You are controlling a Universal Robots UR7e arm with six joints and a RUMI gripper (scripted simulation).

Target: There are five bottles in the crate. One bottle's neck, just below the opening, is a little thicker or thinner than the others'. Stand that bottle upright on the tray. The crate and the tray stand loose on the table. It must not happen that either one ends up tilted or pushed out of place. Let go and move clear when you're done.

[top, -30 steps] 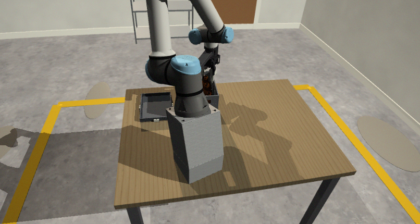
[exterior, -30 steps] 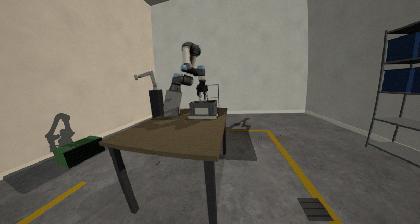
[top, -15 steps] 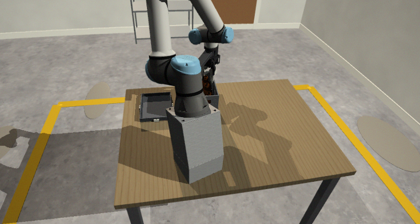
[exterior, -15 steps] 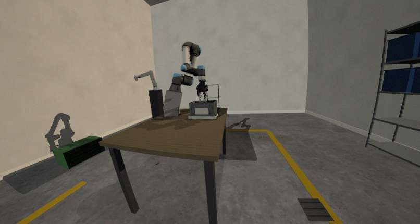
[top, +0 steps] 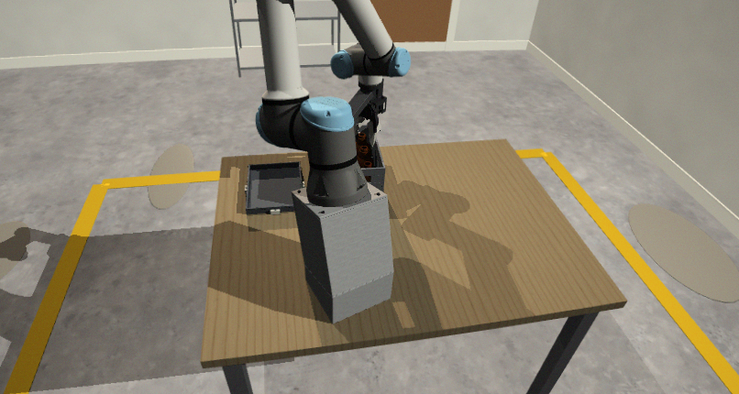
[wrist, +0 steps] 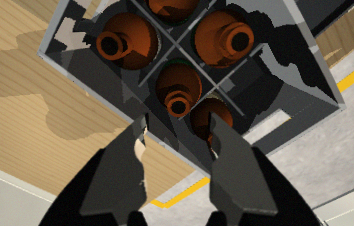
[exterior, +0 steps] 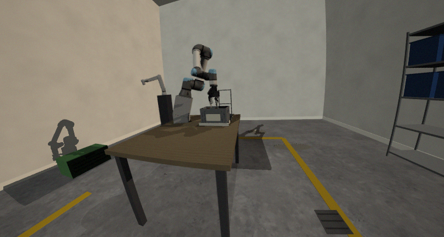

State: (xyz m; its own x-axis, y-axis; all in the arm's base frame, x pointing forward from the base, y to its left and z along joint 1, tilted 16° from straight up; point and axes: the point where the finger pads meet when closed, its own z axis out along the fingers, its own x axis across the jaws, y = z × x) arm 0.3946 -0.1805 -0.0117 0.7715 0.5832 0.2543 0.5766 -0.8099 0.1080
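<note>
One desk [top: 537, 235] [exterior: 186, 148] [wrist: 17, 125] carries one crate [top: 376, 176] [exterior: 226, 114] [wrist: 320, 65] and one tray [top: 259, 210]. Five brown bottles stand in the crate: one [wrist: 139, 37], a second [wrist: 209, 42], a third [wrist: 179, 82], a fourth [wrist: 204, 120] and a fifth [wrist: 169, 9]. The one with the differing neck is among them, but I cannot tell which it is. The claw [top: 373, 126] [exterior: 214, 106] [wrist: 178, 113] has two fingers, parted and gripping nothing, above the crate.

In the wrist view the fifth bottle is cut off by the upper edge, and a finger covers much of the fourth one's neck. From above, the arm's base hides part of the crate, and only three bottles can be made out. In the exterior view the crate walls conceal the bottles.
</note>
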